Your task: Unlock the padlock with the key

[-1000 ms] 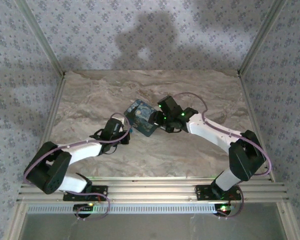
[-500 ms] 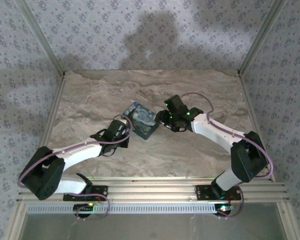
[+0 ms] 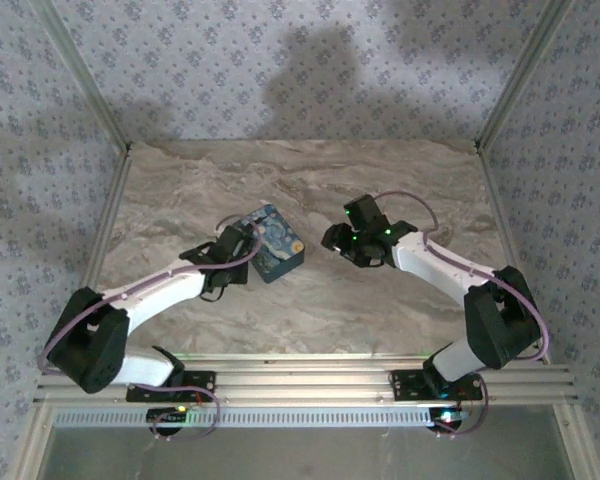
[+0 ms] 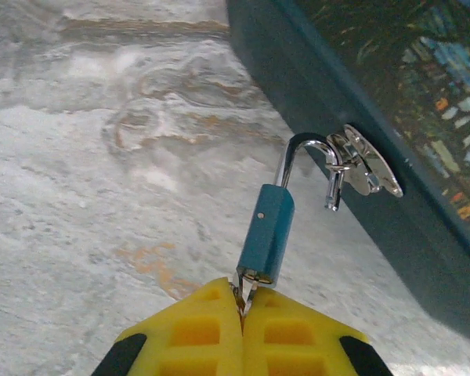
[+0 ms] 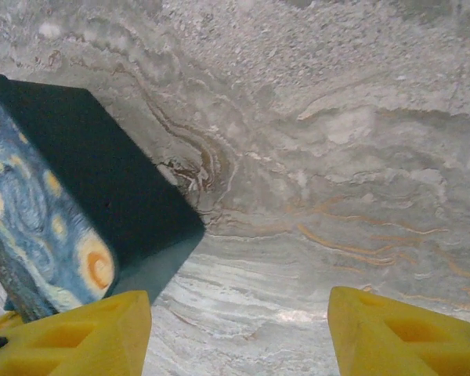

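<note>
Two arms flanked the box (image 3: 272,245) from above, the left gripper (image 3: 244,240) nearer. Left wrist: jaws clamped the key (image 4: 241,296); the padlock (image 4: 265,235) lay straight ahead, lengthwise in line, hooked through the hasp (image 4: 364,160). Right wrist: the right gripper (image 5: 239,317) gaped empty, box ahead-left.

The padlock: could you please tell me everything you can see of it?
The padlock has a teal body, metal by its look, and a silver shackle standing open, its free end hooked through the latch of the box. It is tilted, with the key in its base, pinched by the shut left pincer.
</note>
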